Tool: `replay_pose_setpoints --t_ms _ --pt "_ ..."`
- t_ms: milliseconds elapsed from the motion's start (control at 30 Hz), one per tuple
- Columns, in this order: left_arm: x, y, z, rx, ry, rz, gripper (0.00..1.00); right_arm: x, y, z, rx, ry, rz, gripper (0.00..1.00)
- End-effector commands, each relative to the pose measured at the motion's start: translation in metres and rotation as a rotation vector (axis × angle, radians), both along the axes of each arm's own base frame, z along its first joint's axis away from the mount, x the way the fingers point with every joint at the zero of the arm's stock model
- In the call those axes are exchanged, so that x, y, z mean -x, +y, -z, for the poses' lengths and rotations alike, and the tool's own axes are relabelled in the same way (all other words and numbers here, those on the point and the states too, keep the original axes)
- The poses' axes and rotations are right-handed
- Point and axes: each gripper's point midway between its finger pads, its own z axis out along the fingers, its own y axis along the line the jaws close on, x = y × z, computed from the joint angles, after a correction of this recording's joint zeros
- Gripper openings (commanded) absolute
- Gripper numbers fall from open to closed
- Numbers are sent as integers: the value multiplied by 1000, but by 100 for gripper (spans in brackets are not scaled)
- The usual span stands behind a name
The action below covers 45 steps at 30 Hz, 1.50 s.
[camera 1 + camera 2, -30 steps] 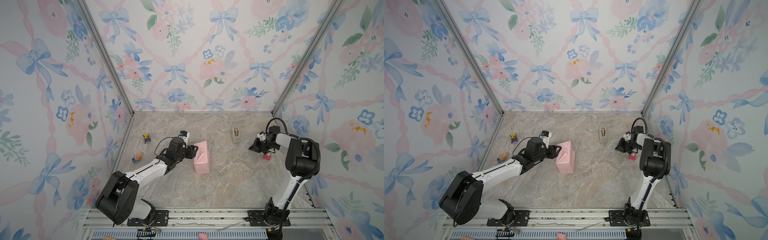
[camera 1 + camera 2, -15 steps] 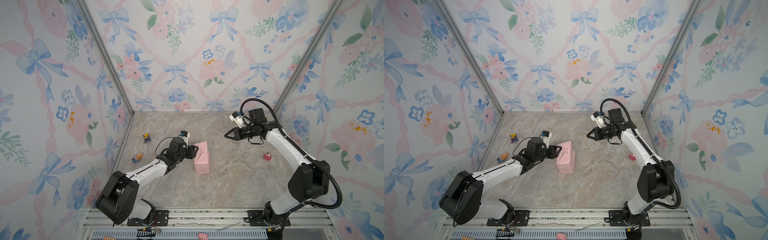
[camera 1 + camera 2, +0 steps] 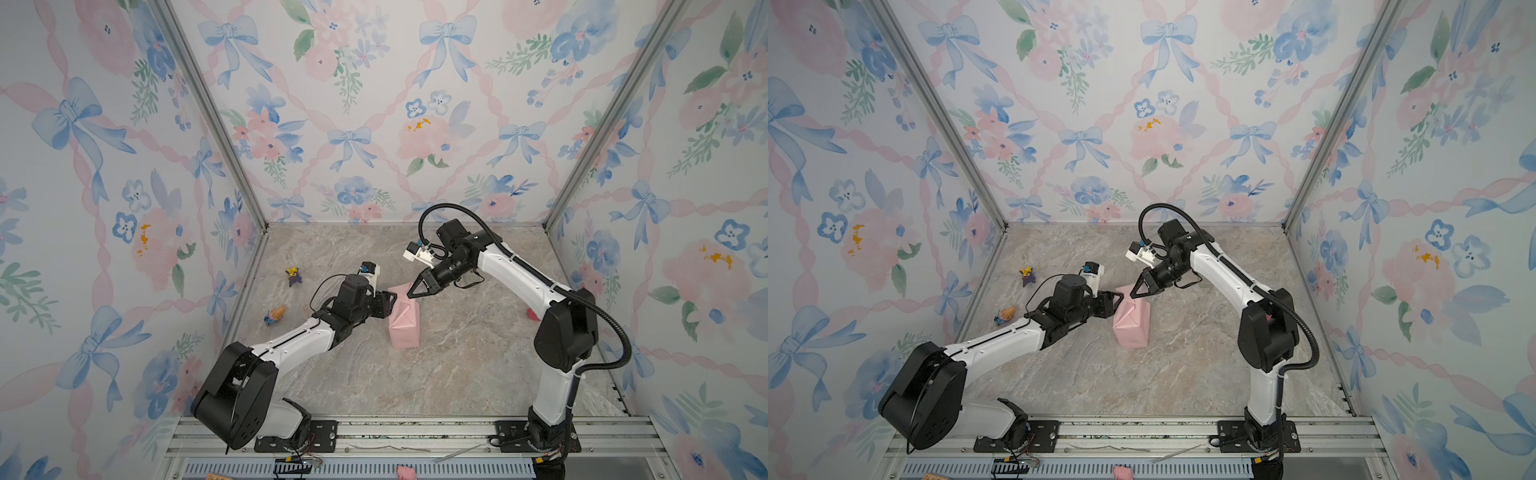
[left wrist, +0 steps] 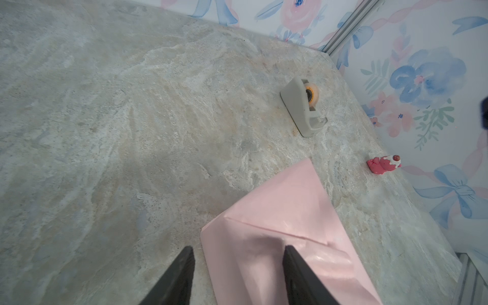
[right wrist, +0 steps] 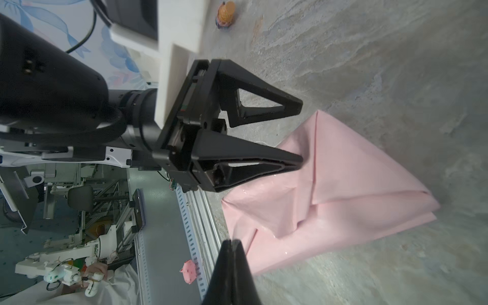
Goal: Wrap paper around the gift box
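The table front lies bare; paper, left tool and right tool crowd the middle.

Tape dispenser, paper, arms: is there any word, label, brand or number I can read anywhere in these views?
No text can be read in any view.
tape dispenser: orange roll core, no lettering legible.
paper: plain pink, no print.
left wrist camera: a blue patch on it, too small to read.
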Motion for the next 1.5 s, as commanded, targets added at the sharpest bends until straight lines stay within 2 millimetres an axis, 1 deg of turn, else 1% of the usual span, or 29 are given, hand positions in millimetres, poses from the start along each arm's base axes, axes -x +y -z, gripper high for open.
replay_pose_setpoints --t_ms 0,133,233,300,433,600,800,933,1000,1100,1233,1367,1467 --pt "12 8 30 -82 75 8 56 9 0 9 67 70 -32 0" --pt "12 7 30 -82 73 10 56 8 7 20 108 112 -54 0" --pt "11 8 28 -82 69 8 56 7 5 31 158 149 -52 0" --pt "11 8 28 -84 68 5 56 10 3 37 172 180 -60 0" --pt "11 9 29 -84 69 5 56 22 3 36 163 217 -91 0" --pt "11 8 29 -84 66 7 56 25 -7 41 217 250 -73 0" --pt "11 9 26 -83 57 3 56 18 -17 44 233 286 -2 0" --pt "9 7 23 -81 46 5 56 12 -22 53 248 310 35 0" --pt "6 7 16 -77 29 6 56 10 -24 57 254 325 47 0" --pt "2 8 5 -62 1 -3 55 8 -25 57 252 331 61 0" --pt "-1 7 -27 -9 -87 -5 54 7 -26 57 251 331 67 0" --pt "4 3 -59 63 -176 24 50 6 -26 57 250 331 71 0" --pt "13 -7 -70 123 -204 93 43 5 -26 55 240 322 76 0"
